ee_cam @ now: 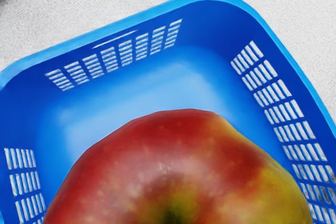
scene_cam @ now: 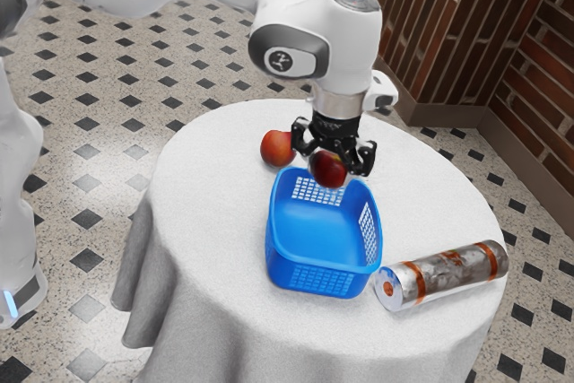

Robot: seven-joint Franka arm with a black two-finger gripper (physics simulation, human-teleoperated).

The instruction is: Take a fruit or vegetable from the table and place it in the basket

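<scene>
Nearest the wrist camera is a round, glossy red apple with yellow-green patches (ee_cam: 173, 166), lifted above the basket's hollow. Set a clock on the blue plastic basket with latticed sides (scene_cam: 314, 286) in the exterior view, twelve toward its top. From the exterior view's left, a smooth round orange-red fruit (scene_cam: 277, 149) rests at eleven on the round table with a white cloth (scene_cam: 211, 213). The black two-finger claw (scene_cam: 332, 166) is at twelve, pinching the apple between its fingers. A silvery-grey cylinder with orange bands (scene_cam: 448, 274) lies toward four, just beside the basket.
</scene>
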